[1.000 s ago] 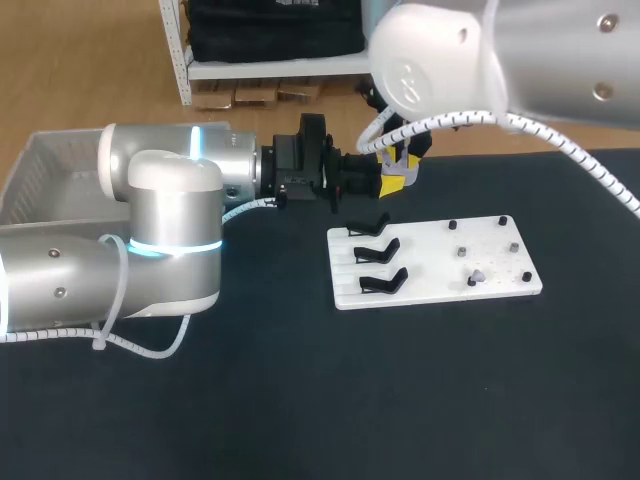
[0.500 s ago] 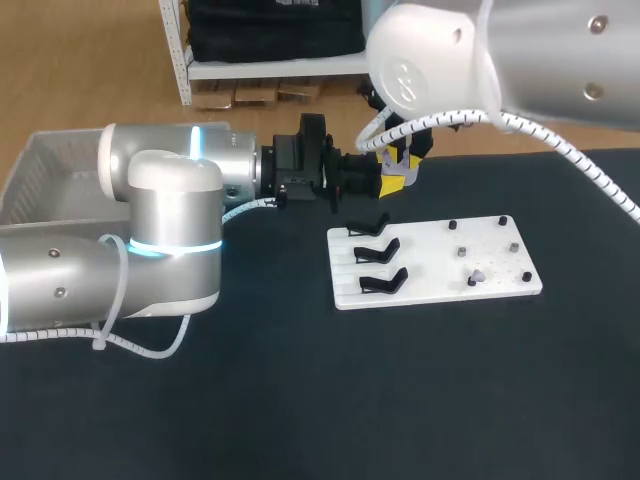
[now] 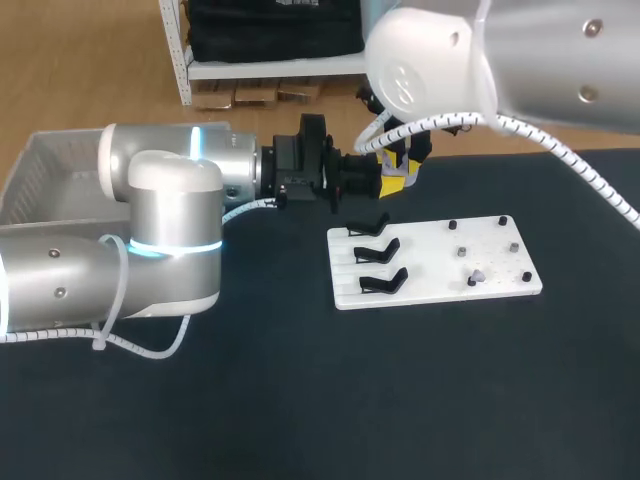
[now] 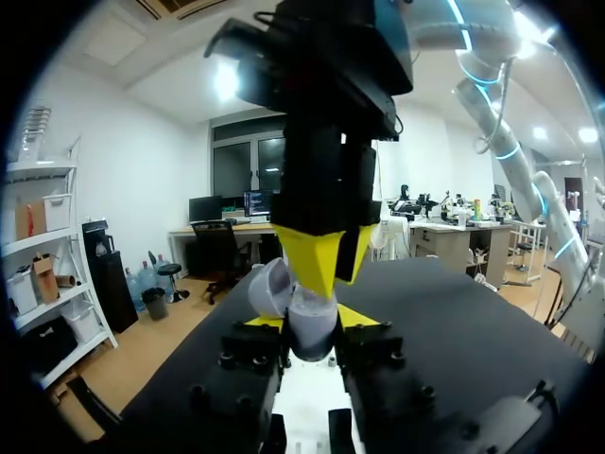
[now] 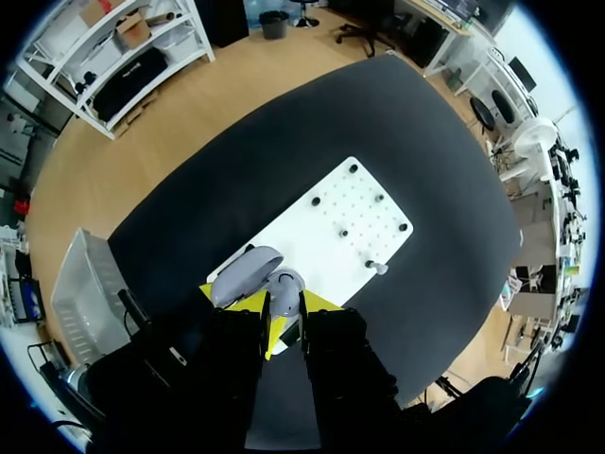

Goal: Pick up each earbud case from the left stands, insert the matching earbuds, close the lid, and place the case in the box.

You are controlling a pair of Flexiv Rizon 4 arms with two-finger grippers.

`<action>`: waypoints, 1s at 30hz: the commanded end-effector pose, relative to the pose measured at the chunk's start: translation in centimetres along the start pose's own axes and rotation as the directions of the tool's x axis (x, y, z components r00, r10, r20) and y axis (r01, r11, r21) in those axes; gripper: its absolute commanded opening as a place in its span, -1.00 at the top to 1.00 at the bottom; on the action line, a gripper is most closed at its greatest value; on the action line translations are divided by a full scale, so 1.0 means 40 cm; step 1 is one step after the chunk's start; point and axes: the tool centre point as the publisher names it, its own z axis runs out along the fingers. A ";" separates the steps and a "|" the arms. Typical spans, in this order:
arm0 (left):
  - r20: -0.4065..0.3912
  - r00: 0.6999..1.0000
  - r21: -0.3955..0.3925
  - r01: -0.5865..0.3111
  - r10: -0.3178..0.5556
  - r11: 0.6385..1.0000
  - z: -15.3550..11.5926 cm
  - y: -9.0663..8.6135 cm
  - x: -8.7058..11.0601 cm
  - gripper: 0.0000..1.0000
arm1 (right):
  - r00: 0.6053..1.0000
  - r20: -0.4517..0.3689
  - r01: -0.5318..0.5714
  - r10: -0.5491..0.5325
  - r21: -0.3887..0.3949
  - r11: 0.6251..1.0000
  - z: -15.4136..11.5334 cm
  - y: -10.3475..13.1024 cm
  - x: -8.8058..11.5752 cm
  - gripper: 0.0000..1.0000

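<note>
Pinching smooth rounded grey case

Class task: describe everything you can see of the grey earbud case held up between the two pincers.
The earbud case is small, rounded and pale grey, and looks like smooth plastic. Its hinged lid stands open, tilted to one side. The case is off the table, just past the far edge of the white board, clamped from two sides between the yellow tips of the left pincer. The right pincer is at its open mouth, from above. What lies inside is hidden.
</note>
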 end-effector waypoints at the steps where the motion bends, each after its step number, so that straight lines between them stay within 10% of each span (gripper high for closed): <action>1: 0.008 1.000 -0.009 -0.005 0.005 1.000 -0.001 -0.005 0.001 1.00 | 1.000 -0.003 0.000 0.000 0.002 1.000 0.000 -0.001 -0.001 0.24; 9: 0.008 1.000 -0.009 -0.005 0.005 1.000 -0.001 -0.005 0.001 1.00 | 0.999 0.004 0.052 -0.052 -0.053 0.997 -0.030 -0.017 0.015 -0.05; 12: 0.008 1.000 -0.009 -0.005 0.005 1.000 -0.001 -0.005 0.001 1.00 | 0.994 0.001 0.110 -0.111 -0.128 0.986 -0.050 -0.048 0.035 -1.00; 22: 0.008 1.000 -0.009 -0.005 0.005 1.000 -0.001 -0.005 0.001 1.00 | 0.979 0.160 0.164 -0.126 -0.255 0.953 -0.110 -0.199 0.086 -1.00; 30: 0.008 1.000 -0.009 -0.005 0.005 1.000 -0.001 -0.005 0.001 1.00 | 0.967 0.251 0.082 -0.030 -0.202 0.976 -0.122 -0.285 0.085 -1.00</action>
